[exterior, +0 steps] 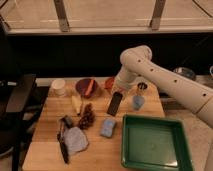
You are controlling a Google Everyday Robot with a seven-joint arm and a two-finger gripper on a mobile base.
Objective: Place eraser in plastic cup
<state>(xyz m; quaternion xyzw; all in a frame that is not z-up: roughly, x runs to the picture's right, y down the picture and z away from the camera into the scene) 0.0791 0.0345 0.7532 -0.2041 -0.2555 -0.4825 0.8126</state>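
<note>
ok so from where I'm standing the pickup part looks done: the gripper (120, 91) is clamped together on the top end of the eraser (115, 104). The eraser hangs tilted over the middle of the desk (47, 117). Looks clear of the wood, though I can't swear to it. The plastic cup (138, 102) stands upright just beside it at 3 o'clock. What's left imo is the short carry over the rim, turning the block end-down, and letting go

Room-wise it's tight on that side. A small metal cup (142, 87) sits just at 12 o'clock of the blue one, the green tray (150, 118) rim is near at 6 o'clock, and the desk edge runs close at 3 o'clock. The eraser looks longer than the cup is tall, so I'd guess it sticks out and could tip it. The blue-grey sponge (107, 127) lies at 6 o'clock of the eraser, with open wood between them
</note>
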